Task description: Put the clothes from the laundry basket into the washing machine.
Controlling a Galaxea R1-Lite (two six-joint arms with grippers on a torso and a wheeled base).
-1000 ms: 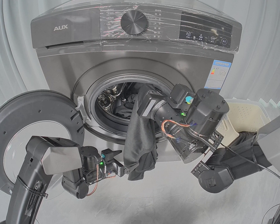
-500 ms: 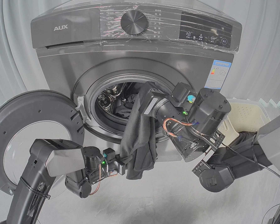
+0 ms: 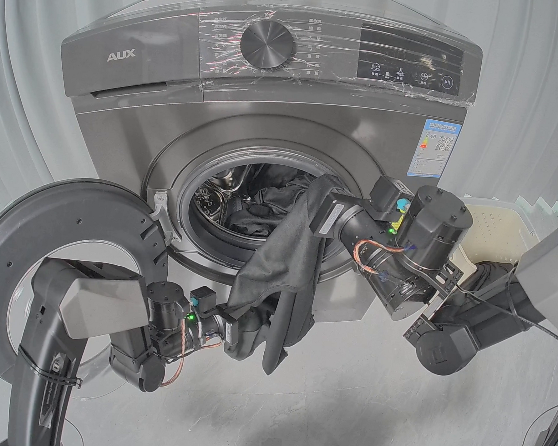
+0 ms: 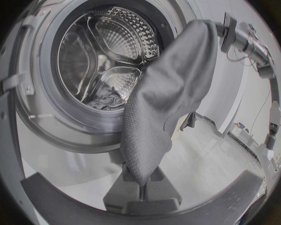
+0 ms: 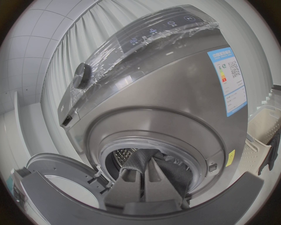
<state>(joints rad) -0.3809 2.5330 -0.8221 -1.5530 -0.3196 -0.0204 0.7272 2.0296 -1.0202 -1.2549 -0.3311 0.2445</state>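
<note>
Left gripper [image 4: 142,183] is clamped shut on the lower end of the dark grey garment [image 3: 286,258], low in front of the washing machine [image 3: 172,120], and has shifted slightly to the robot's left since a second ago. Right gripper [image 5: 142,167] pinches the garment's upper end at the right rim of the drum [image 4: 96,58] mouth. It has drawn back rightward, so the cloth now stretches slanted between them, outside the drum, with the laundry basket [image 3: 498,227] just right of the machine.
</note>
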